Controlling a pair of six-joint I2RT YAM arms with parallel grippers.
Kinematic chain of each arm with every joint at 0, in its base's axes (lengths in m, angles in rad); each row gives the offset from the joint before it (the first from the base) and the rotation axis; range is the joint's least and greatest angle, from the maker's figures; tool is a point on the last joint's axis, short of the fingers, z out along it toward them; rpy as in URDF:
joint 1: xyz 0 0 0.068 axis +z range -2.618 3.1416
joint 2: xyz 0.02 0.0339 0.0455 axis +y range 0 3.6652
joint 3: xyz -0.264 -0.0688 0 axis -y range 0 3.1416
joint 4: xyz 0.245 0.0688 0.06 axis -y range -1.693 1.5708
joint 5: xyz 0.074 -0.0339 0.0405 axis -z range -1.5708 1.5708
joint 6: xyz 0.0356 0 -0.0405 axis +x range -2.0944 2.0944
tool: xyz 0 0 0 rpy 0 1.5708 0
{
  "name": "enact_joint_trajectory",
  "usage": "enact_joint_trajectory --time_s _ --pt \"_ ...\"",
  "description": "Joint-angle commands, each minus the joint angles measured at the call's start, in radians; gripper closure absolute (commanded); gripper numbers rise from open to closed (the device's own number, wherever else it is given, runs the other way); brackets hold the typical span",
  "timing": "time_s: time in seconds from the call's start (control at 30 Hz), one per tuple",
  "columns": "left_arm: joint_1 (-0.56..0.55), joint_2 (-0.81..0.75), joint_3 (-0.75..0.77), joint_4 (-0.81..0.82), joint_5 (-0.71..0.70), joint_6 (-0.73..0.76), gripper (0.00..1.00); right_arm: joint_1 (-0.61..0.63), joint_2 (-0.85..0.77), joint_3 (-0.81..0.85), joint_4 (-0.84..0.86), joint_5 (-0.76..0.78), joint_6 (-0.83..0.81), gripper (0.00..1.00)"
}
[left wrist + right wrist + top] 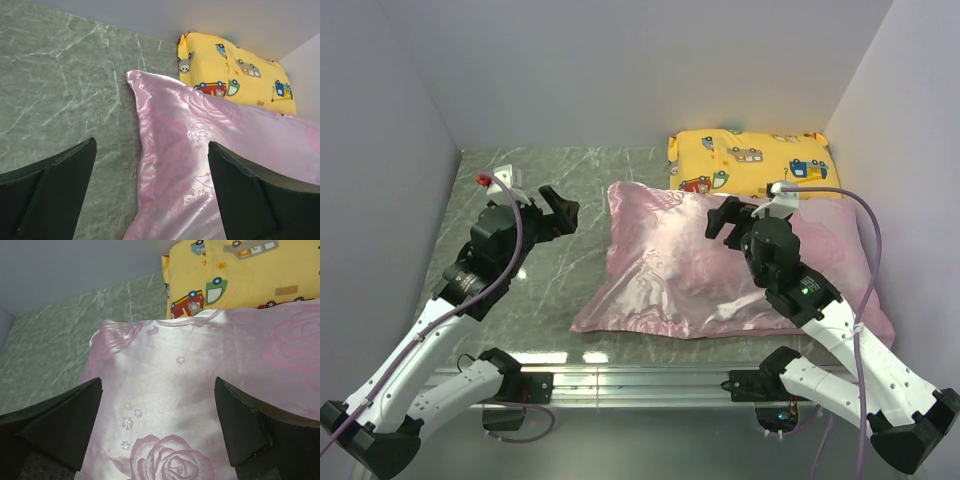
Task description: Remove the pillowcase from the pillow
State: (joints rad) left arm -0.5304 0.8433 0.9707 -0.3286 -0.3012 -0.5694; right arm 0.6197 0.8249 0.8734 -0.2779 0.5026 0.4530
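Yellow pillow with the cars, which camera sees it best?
The top external view: the yellow pillow shows end to end. The left wrist view sees it slanted behind the pink pillowcase; the right wrist view cuts off its top and right side.

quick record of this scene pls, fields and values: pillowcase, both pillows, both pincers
pillowcase: pink satin, lying on the table, fully on
pillow: hidden inside the pillowcase
yellow pillow: behind the pillowcase, far right
left pincer: open, empty, over bare table left of the pillowcase
right pincer: open, empty, over the pillowcase
task state: removal not yet begun
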Motion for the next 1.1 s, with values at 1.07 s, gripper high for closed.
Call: enact_joint_trajectory --time_s 1.07 --pt "-0.187 0.352 -0.23 0.476 0.459 -0.129 0.01 0.021 0.085 -0.051 -0.044 -0.033 -0.057 0.01"
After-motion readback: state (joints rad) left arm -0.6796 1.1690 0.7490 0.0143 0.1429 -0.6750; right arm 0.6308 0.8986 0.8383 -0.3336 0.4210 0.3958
